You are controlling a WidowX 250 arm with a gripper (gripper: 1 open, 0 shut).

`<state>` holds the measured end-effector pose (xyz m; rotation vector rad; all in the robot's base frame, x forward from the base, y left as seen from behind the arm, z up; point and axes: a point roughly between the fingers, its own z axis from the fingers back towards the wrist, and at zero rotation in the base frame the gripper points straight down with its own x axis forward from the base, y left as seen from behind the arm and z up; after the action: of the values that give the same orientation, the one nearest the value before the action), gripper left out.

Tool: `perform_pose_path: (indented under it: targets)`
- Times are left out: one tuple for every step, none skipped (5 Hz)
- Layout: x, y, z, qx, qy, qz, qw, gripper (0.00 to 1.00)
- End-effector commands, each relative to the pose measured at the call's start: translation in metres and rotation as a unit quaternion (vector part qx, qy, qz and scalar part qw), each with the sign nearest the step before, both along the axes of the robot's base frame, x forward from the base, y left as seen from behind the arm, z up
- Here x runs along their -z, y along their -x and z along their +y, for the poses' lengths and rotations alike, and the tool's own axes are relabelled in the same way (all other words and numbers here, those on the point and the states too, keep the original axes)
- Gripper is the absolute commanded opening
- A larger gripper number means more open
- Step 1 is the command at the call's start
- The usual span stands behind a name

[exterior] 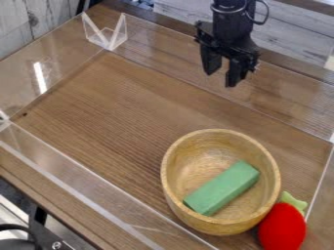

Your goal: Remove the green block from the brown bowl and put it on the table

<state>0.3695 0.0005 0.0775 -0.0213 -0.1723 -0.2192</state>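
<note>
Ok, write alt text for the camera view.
A green block lies inside a brown bowl on a wood-grain table, with a red strawberry toy beside the bowl. Farther back, the gripper hangs open above the table, pointing down, well away from the bowl.

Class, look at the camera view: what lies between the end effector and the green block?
Bare wood-grain table, then the brown bowl's far rim, between the end effector and green block.

A red strawberry toy (pixel 283 226) is cut off by the bottom edge. The robot arm (pixel 232 12) leaves the top edge. The table (pixel 117 107) runs past the right frame edge.
</note>
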Motion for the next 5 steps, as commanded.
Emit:
perform_pose_path:
  targets:
    - [-0.014, -0.007, 0.001, 0.002, 0.004, -0.023, 0.9997, 1.00]
    - [-0.011, -0.005, 0.000, 0.008, 0.007, -0.017, 0.9998, 1.00]
    - [-0.001, -0.005, -0.001, -0.001, 0.010, -0.012, 0.9999, 1.00]
    - [0.010, -0.003, -0.002, -0.008, 0.013, -0.006, 0.9999, 1.00]
    - [0.022, -0.002, 0.009, -0.019, 0.017, -0.001, 0.9997, 1.00]
